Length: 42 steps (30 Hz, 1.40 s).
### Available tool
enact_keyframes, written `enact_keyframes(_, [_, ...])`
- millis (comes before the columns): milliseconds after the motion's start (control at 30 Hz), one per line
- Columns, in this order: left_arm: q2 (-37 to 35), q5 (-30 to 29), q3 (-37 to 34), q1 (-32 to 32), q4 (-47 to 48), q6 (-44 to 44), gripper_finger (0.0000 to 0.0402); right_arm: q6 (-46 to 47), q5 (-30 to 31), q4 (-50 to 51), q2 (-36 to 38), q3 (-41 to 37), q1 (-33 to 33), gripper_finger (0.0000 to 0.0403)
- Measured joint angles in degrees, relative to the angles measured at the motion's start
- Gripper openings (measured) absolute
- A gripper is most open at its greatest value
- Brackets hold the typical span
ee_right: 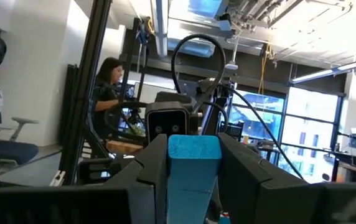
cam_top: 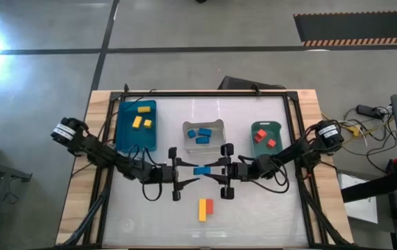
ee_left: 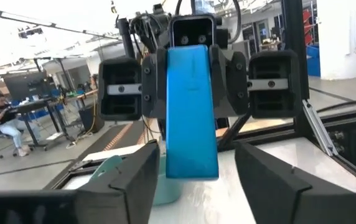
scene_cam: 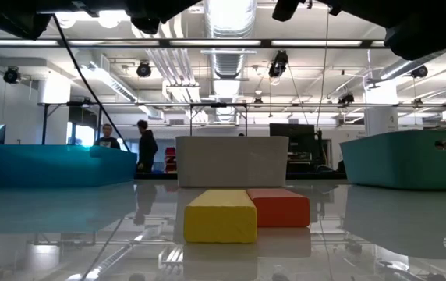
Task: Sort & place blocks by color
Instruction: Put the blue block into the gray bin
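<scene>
We see a glossy white tabletop (cam_top: pixel 254 208) in an open workshop with people beyond. At its middle, the right end effector (cam_top: pixel 216 171) pinches a blue block (cam_top: pixel 203 170); the left end effector (cam_top: pixel 187 171) stands spread open around that block's other end.

L gripper (cam_top: pixel 184 171) open, R gripper (cam_top: pixel 216 170) clamped
</scene>
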State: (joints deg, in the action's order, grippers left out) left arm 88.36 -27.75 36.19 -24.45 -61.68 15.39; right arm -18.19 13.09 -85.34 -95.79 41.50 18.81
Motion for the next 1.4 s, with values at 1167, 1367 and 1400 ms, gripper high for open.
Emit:
enact_keyframes(1167, [-32.5, -16.3, -0.1, -0.3, 50.6, -1.3, 0.0231, 4.2, -26.8, 118.7, -2.2, 43.1, -39.1, 0.0095])
enact_keyframes(1367, [-35.5, -16.7, -0.9, 0.4, 53.2, -0.9, 0.0231, 3.3, -26.9, 121.4, -8.6, 44.9, -39.8, 0.0102])
enact_keyframes(1400, [-36.0, -16.7, -1.3, 0.6, 53.2, -0.9, 0.0231, 3.3, -26.7, 121.6, -9.4, 45.1, -39.8, 0.0103])
